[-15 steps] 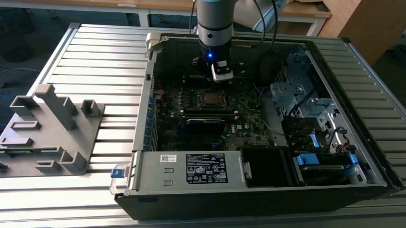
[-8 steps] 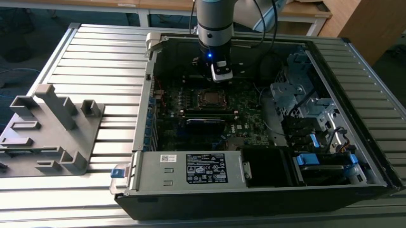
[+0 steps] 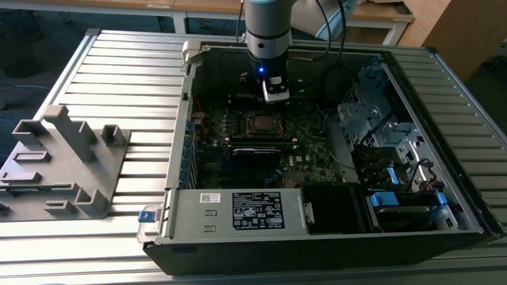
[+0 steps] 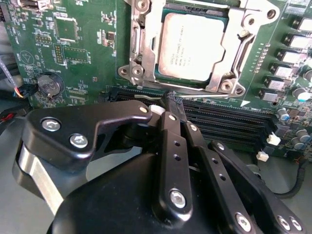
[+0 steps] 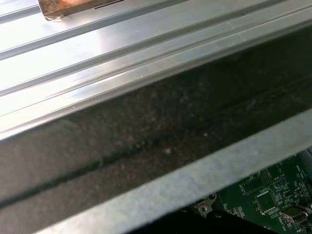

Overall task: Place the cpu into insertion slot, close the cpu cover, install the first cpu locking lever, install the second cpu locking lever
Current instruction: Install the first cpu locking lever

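1. Currently my claw hangs low inside the open computer case. Its black fingers are drawn together with nothing visible between them.
2. The cpu lies flat in the insertion slot, its dull silver top level and square to the rim, so I judge the placing done.
3. The cpu cover lies down around the chip, its window framing the metal top. I take it as closed, which makes a locking lever the step in hand.
4. Whether either lever is hooked I cannot tell. In the second wrist view the thin parts along the frame's sides are hard to separate from the frame itself.
5. My tip hovers over the long black memory slots, just beside the cover's near edge and apart from it.
6. To work a lever well, I judge a closed tip the right tool. It should press on the lever's free end, never on the cover or the chip.
7. The push should go down first, then sideways under the hook. It should go slowly, because a sprung wire lever will likely kick back if it slips.
8. The row of capacitors stands close to the socket, and the memory slots lie under my tip, so the path should stay narrow.
9. In the first wrist view the case wall runs beside the ribbed aluminium table, which suggests little room to swing outward.
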Controlling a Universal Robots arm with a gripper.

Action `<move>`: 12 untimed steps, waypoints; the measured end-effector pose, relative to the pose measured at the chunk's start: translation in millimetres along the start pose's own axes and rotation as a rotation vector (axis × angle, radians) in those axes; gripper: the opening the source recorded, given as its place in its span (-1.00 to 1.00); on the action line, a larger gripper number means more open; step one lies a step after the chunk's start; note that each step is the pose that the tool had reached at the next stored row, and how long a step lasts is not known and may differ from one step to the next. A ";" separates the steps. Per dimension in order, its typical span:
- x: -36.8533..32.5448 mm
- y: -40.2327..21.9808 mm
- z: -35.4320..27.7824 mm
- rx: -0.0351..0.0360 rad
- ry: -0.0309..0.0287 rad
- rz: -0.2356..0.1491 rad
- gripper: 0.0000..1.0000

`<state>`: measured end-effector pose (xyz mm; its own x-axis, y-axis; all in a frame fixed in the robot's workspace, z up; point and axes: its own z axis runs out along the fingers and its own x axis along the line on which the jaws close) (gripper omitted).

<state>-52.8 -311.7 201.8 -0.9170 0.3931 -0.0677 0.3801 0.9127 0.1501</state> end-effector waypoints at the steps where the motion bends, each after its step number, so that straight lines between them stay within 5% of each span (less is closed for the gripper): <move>1: 0.0 0.0 0.0 0.0001 0.0000 0.000 -0.79; 12: 0.1 -0.2 1.7 -0.0058 -0.0031 0.000 -0.79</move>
<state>-52.8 -311.7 200.0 -0.9166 0.3935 -0.0707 0.3795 0.9120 0.1558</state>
